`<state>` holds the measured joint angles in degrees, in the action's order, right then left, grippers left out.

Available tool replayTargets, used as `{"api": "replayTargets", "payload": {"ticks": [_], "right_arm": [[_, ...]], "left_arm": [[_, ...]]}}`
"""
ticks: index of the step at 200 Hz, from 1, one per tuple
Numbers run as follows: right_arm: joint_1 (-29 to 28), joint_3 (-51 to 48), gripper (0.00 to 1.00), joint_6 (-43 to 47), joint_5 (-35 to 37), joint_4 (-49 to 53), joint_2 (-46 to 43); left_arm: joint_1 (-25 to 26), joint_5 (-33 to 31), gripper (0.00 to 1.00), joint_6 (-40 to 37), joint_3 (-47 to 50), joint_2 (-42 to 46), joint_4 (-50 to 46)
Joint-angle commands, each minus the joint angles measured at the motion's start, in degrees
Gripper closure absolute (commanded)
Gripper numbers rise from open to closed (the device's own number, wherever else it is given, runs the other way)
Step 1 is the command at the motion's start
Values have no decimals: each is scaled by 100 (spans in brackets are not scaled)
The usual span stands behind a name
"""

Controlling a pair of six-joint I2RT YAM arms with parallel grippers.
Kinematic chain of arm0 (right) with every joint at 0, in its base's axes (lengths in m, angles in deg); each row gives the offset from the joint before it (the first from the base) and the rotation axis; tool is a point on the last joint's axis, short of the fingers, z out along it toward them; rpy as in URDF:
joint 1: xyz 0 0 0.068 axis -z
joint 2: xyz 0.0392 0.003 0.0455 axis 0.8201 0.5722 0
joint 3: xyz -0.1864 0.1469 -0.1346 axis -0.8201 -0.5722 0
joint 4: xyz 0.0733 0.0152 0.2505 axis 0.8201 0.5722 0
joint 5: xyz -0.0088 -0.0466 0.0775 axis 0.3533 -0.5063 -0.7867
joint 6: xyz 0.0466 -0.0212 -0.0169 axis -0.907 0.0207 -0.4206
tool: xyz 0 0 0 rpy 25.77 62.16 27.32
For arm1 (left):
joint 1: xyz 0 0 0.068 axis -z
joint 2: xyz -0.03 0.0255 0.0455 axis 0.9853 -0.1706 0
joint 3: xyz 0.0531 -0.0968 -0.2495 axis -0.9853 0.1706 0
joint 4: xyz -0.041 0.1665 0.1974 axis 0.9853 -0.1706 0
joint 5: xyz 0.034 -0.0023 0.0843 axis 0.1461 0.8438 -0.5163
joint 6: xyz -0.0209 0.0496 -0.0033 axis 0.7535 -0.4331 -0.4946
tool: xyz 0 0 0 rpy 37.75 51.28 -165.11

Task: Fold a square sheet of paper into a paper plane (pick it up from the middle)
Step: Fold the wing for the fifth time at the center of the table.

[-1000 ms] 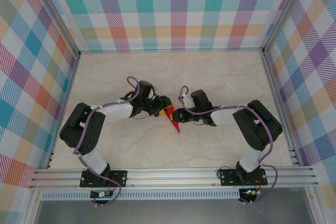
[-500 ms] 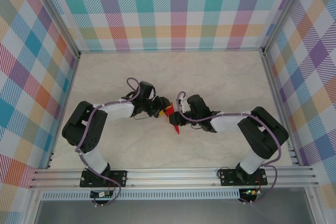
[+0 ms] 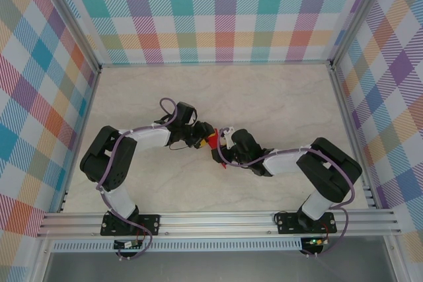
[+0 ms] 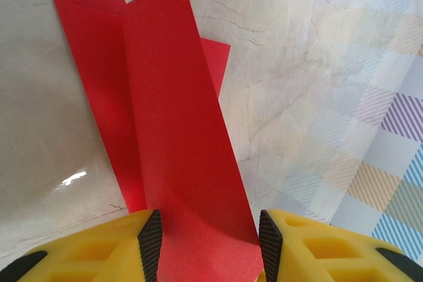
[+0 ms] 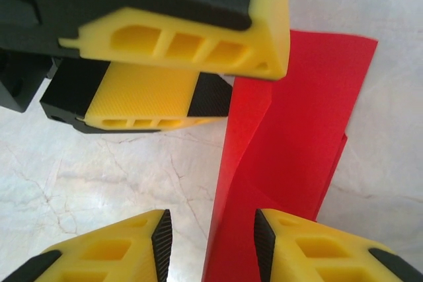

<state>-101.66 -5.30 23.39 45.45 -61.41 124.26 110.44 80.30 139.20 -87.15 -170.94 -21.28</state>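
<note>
The paper plane (image 4: 172,130) is a narrow, bright red folded strip with overlapping flaps, at the middle of the table (image 3: 277,97). In the left wrist view its near end fills the gap between my left gripper's (image 4: 209,242) pads, touches both and bulges slightly, raised off the table. My right gripper (image 5: 213,242) stands open around the plane's (image 5: 297,130) other end, with the red edge close to its right pad. The left gripper's fingers (image 5: 198,24) sit just ahead of it. In the top view both grippers meet over the plane (image 3: 223,162), left gripper (image 3: 209,138) and right gripper (image 3: 221,151).
The table is a pale marbled surface, walled on three sides by checked panels (image 3: 225,11). An aluminium rail (image 3: 218,219) runs along the near edge by the arm bases. Bare table lies all round the two grippers.
The right gripper has turned almost on the spot at the plane, close to the left gripper, covering most of the red paper in the top view. The left gripper has barely moved.
</note>
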Motion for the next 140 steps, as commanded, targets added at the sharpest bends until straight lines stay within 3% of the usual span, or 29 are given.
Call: {"api": "replayTargets", "payload": {"ticks": [1, 65, 140], "right_arm": [[-29, 18, 62, 363, 179, -344, 182], [-31, 27, 68, 345, 127, -553, 386], [48, 124, 87, 213, -194, -570, 490]], "left_arm": [[76, -63, 55, 96, -174, -59, -176], [76, -80, 55, 105, -232, -61, -290], [70, -131, 53, -54, -303, 108, -529]]}}
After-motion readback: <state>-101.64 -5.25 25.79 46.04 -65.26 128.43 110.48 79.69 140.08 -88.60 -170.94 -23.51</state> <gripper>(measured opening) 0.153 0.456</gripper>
